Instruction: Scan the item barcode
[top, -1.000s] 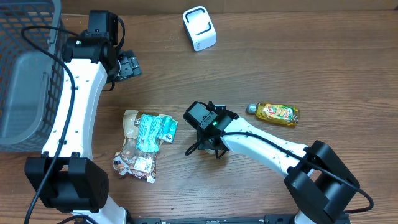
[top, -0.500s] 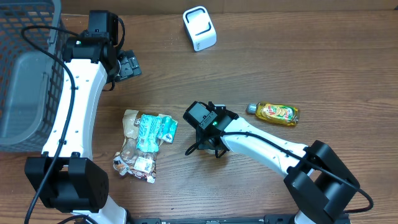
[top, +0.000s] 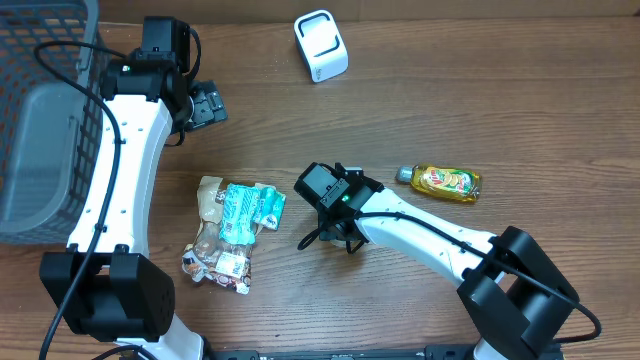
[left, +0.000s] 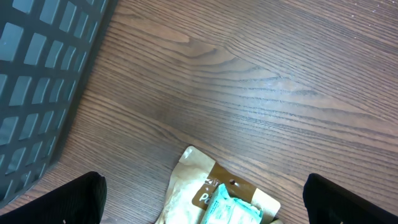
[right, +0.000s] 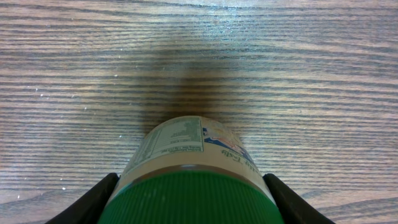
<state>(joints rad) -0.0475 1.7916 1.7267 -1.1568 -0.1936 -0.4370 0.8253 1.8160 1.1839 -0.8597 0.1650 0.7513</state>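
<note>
One wooden table (top: 540, 90) carries two robot arms, the left arm (top: 125, 150) and the right arm (top: 420, 232), one white scanner (top: 321, 45), one yellow bottle (top: 446, 182), one green-lidded jar (right: 180, 140), one grey basket (top: 40, 110), one teal packet (top: 248, 205) and one brown pouch (top: 210, 195).

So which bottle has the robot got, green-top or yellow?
The green-topped jar, between the right gripper fingers; the yellow bottle lies untouched on the table.

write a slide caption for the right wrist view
Right gripper straddles a green-lidded labelled jar, seen from above against the wooden table.
</note>
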